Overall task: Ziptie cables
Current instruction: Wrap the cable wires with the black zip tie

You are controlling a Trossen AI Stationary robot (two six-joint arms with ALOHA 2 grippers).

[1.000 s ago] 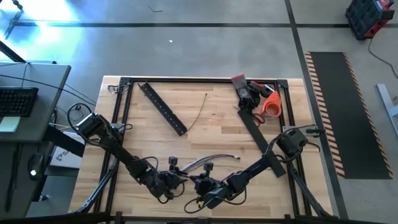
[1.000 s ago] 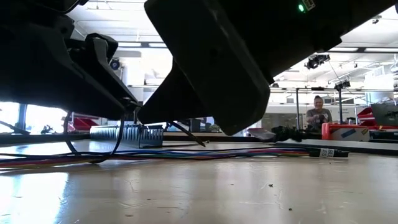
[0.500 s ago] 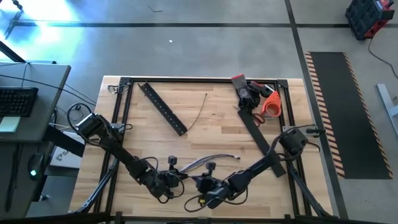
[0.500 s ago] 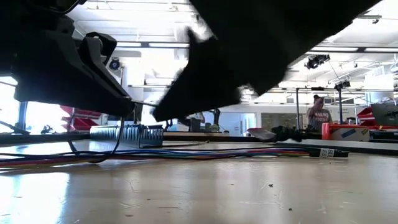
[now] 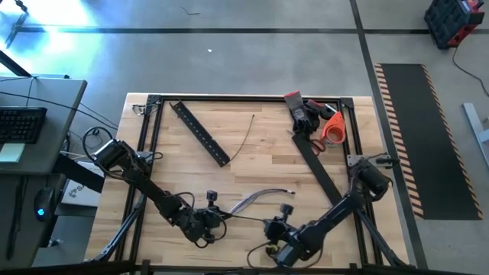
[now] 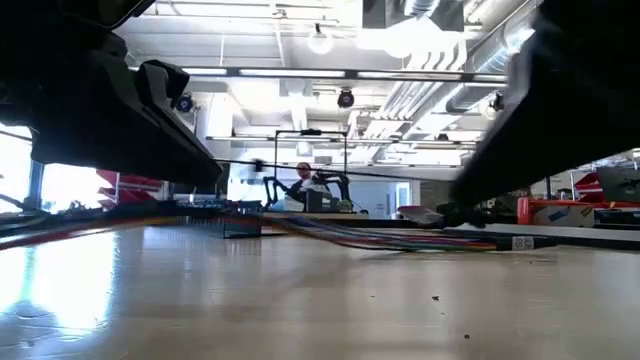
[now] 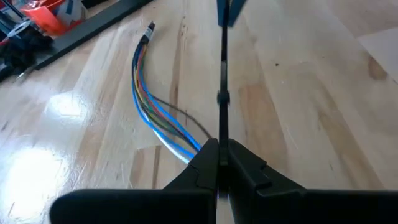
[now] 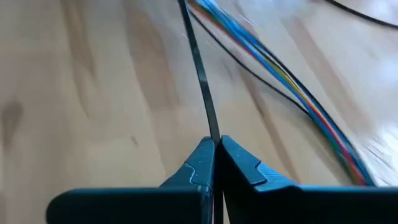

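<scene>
Bundle of thin multicoloured cables (image 5: 256, 200) lifted partly off the wooden table (image 5: 260, 145), near the front edge, between the 2 arms, fanned in a soft curve rather than lying straight. Clearly light and floppy, zero stiffness, so likely to slide and splay the moment anything tugs on just 1 strand. Best grabbed around the whole bunch mid-length, not at the connector end.

Black zip tie (image 7: 222, 81) stretched taut just above the wood beside the bundle, looking thin, springy and slippery. Probably needs a firm pinch close to the tip to keep from twisting.

Left gripper (image 7: 219, 149) low at the front of the table, fingers pressed together on 1 end of the tie. Right gripper (image 8: 215, 144) near the front right, likewise clamped on the other end, pulled well apart from the left. Can't tell whether the tie actually loops the cables yet.

Farther back: flat black perforated bar (image 5: 200, 133), orange tape roll (image 5: 334, 128).
</scene>
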